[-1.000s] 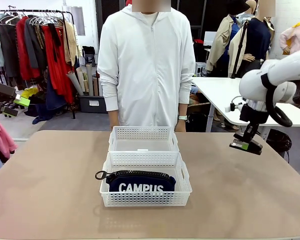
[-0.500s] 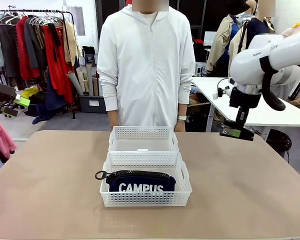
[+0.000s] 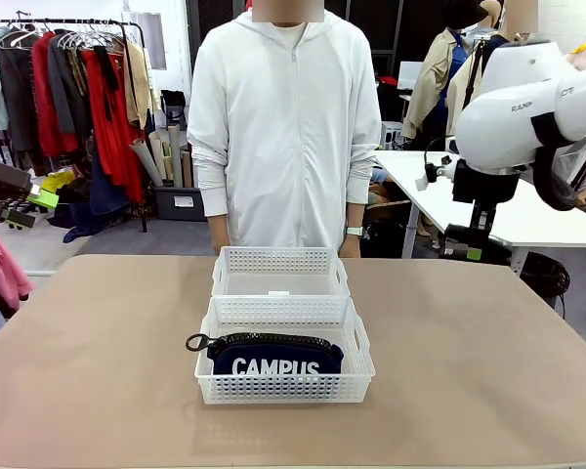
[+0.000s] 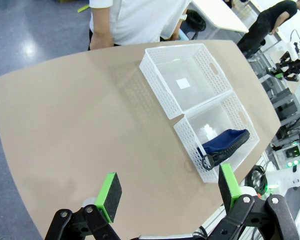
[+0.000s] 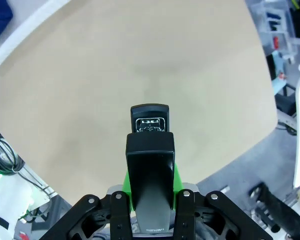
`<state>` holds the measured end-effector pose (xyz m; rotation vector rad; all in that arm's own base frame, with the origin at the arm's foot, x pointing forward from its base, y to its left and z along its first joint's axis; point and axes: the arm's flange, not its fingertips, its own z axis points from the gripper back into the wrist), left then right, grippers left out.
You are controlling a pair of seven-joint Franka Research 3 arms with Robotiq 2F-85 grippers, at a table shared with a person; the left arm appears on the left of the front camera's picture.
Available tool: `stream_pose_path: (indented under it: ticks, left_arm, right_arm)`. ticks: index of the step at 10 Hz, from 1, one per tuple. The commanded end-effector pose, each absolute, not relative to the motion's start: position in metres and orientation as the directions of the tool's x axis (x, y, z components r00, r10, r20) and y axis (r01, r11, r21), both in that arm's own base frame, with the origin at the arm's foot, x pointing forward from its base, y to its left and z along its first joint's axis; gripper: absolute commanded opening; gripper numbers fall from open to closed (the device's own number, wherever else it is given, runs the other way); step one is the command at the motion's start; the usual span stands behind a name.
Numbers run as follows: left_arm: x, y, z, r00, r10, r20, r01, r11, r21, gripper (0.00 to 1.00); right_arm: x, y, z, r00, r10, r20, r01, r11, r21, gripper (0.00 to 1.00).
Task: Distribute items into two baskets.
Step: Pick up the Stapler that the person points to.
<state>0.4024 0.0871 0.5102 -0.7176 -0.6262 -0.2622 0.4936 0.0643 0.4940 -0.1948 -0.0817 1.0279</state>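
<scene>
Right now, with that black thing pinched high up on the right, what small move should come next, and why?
Probably swing the right tool, shut on the stapler, inward toward the far basket: it holds no item, while the pouch already lies in the near basket.

The person (image 3: 288, 127) is wearing a white zip-up jacket with long sleeves, and a light watch (image 3: 356, 232) on one wrist. The right arm (image 3: 527, 98) is showing a rounded white shell with grey lettering, a black band and a thick black cable (image 3: 549, 188) curving along it. The right gripper (image 3: 469, 252) is showing black with a green pad. The left gripper (image 4: 168, 190) is carrying black linked bars with round silver screws (image 4: 64, 214) and bright green pads (image 4: 108, 196).
</scene>
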Motion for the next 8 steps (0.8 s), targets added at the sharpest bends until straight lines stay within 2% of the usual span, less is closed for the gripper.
stream_pose_path:
  ticks: [1, 6, 8]
  left_arm:
    - [0.403, 0.087, 0.511, 0.78, 0.0, 0.625, 0.434, 0.721, -0.541, 1.0]
    - [0.403, 0.087, 0.511, 0.78, 0.0, 0.625, 0.434, 0.721, -0.541, 1.0]
    - [0.403, 0.087, 0.511, 0.78, 0.0, 0.625, 0.434, 0.721, -0.541, 1.0]
  right_arm:
    - [0.483, 0.058, 0.507, 0.507, 0.862, 0.014, -0.837, 0.496, -0.232, 0.0]
    - [0.469, 0.055, 0.528, 0.453, 0.887, 0.092, -0.849, 0.461, -0.259, 0.0]
    - [0.477, 0.055, 0.531, 0.492, 0.869, 0.049, -0.832, 0.486, -0.267, 0.0]
